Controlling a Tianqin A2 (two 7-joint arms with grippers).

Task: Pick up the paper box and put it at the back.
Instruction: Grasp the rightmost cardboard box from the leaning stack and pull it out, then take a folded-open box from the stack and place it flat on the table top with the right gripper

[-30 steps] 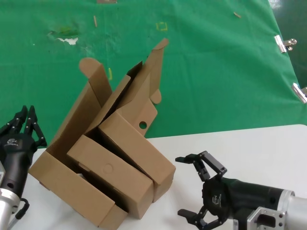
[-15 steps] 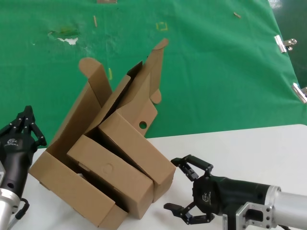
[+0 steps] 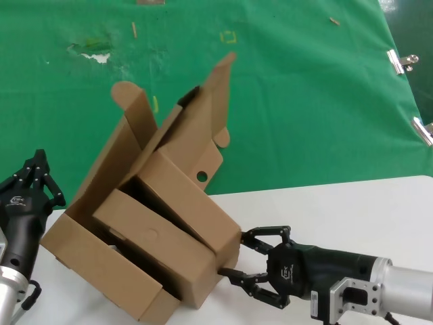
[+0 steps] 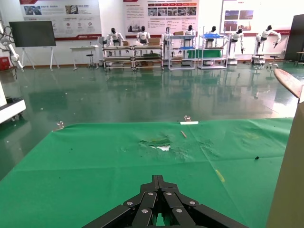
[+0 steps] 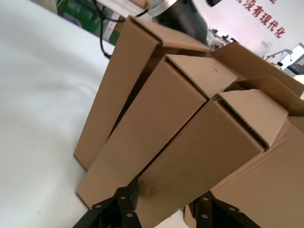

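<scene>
head looks down; right wrist close on cartons (image 5: 180, 123).

Right arm: enters from the lower right of the head view and lies nearly horizontal, its silver wrist section leading to a black housing. Right gripper (image 3: 252, 275): located at lower centre, pointing toward frame left, with fingers (image 3: 259, 235) spread apart. Left arm: positioned at the lower left edge, angled upward. Left gripper (image 3: 37, 173): fingertips drawn together to a point.

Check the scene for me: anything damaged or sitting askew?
Yes. The green cloth has a ragged white tear at its far left, and the paper box leans tilted with its lid open among the other cartons.
</scene>
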